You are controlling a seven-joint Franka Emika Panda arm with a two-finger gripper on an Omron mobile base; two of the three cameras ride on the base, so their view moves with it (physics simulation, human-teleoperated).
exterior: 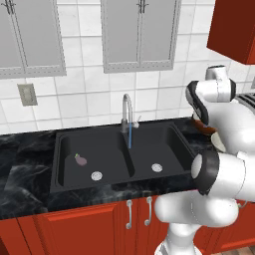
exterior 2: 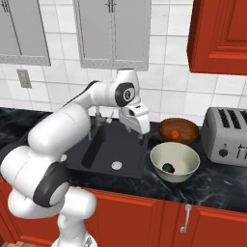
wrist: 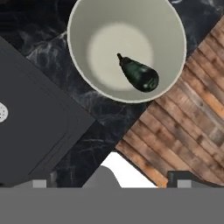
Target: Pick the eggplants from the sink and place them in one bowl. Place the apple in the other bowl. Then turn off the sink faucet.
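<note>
One pale purple eggplant [exterior: 80,160] remains in the left basin of the sink [exterior: 64,144] in the left base view, lying at about 10 o'clock from that basin's drain [exterior: 96,175] and near the left wall. It looks light, smooth and rounded, so it may roll or slip; I judge the thick middle of the body the place to take it, across its short width, not the green stem. A blue stream runs from the sink faucet [exterior: 127,112], which stands at 12 o'clock on the divider between the basins. The basin floor around the vegetable is open, though the left wall crowds it on one side.

From the right base view, the tool [exterior 2: 143,137] hangs above the worktop [exterior 2: 217,185] between sink and bowls. At 4 o'clock from it sits the pale grey-cream bowl [exterior 2: 159,155] with the dark eggplant [exterior 2: 168,167] inside; at 3 o'clock the reddish-brown bowl [exterior 2: 190,126] holds the apple [exterior 2: 175,133]. A toaster [exterior 2: 226,136] stands at the far right.

Looking down the hand view, the jaws stand wide and empty. The dark eggplant lies in the bowl at 1 o'clock, on its floor; the sink corner lies at 9 o'clock.
</note>
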